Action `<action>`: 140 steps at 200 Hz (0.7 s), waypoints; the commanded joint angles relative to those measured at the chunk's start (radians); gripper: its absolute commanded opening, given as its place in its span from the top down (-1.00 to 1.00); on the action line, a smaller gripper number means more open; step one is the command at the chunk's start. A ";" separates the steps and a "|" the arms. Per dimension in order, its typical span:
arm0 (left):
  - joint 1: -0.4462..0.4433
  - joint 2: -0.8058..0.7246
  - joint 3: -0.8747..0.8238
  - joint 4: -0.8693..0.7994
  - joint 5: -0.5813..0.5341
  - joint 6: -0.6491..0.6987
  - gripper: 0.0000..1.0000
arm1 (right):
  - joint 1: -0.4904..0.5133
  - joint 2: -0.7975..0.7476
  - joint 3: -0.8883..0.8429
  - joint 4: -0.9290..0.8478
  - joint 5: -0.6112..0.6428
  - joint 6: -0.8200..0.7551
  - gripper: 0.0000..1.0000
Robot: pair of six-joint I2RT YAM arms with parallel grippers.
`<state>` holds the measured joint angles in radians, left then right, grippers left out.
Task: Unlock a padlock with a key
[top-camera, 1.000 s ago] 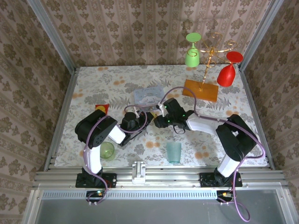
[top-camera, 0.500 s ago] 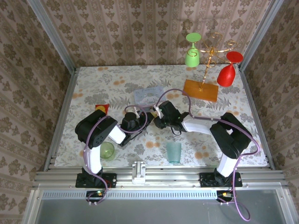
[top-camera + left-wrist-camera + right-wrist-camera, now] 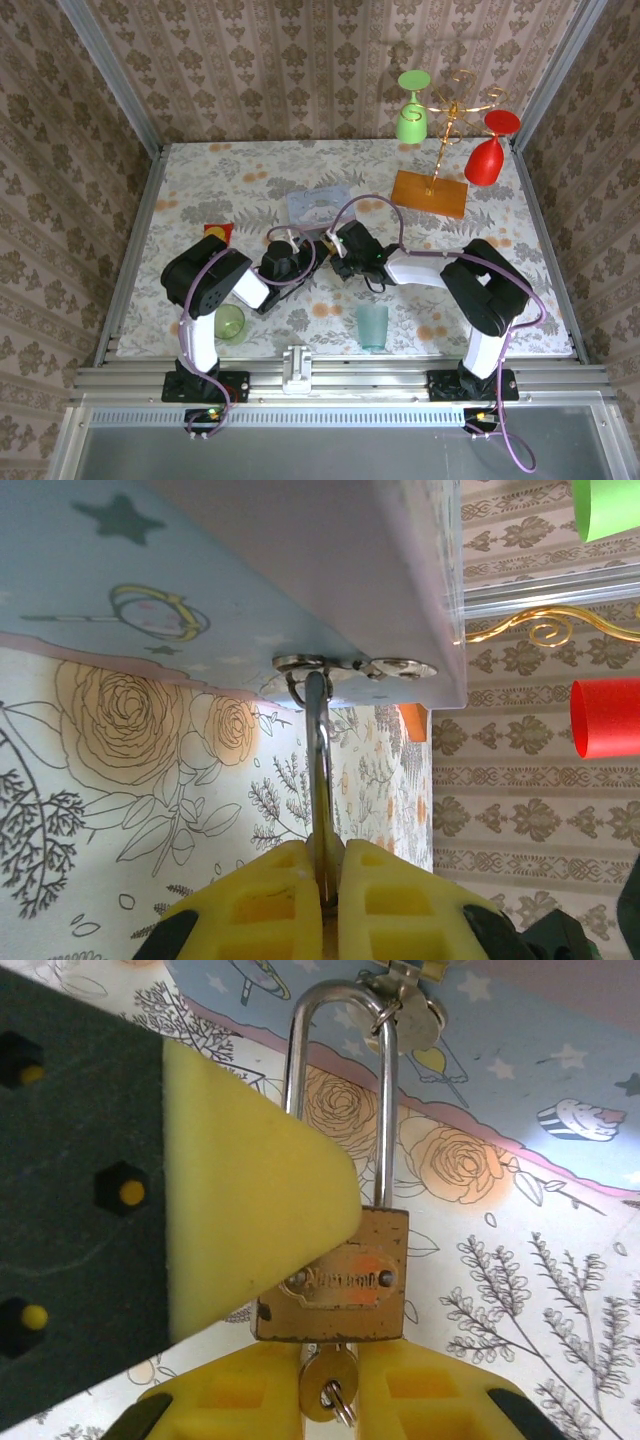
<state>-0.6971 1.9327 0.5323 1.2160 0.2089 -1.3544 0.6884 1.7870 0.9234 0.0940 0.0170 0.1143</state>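
The brass padlock (image 3: 335,1280) hangs by its silvery shackle (image 3: 384,1110) from the hasp (image 3: 350,666) of the blue tin (image 3: 318,203). My left gripper (image 3: 325,855) is shut on the padlock shackle, which is edge-on in the left wrist view; one of its yellow pads (image 3: 250,1220) presses the lock from the left. The key (image 3: 327,1385) sits in the keyhole under the body, with a small ring through its head. My right gripper (image 3: 327,1360) is shut on the key. Both grippers meet mid-table, left gripper (image 3: 303,252) and right gripper (image 3: 338,250).
A green cup (image 3: 229,322) stands by the left arm's base and a teal cup (image 3: 372,325) at the front centre. A gold glass rack (image 3: 455,110) on an orange base (image 3: 429,193) holds green and red glasses at the back right. A red item (image 3: 217,232) lies left.
My right arm has shifted slightly, lowering its gripper beside the left gripper at the padlock. The left arm has stayed put.
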 commanded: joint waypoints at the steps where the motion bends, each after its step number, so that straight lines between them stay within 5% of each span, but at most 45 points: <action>1: -0.012 -0.002 0.000 0.079 0.028 -0.002 1.00 | -0.050 -0.012 -0.035 0.093 -0.168 0.085 0.70; 36: -0.013 -0.034 -0.017 0.068 0.002 0.042 1.00 | -0.184 -0.013 -0.119 0.302 -0.456 0.295 0.70; 92: 0.000 -0.016 -0.042 0.066 -0.009 0.077 0.93 | -0.272 0.048 -0.177 0.589 -0.723 0.504 0.75; 140: 0.026 -0.131 -0.111 -0.101 -0.104 0.227 0.49 | -0.290 0.087 -0.210 0.648 -0.722 0.567 0.80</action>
<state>-0.6971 1.8610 0.4461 1.2343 0.1623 -1.2488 0.4274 1.8694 0.7216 0.6193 -0.6926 0.6079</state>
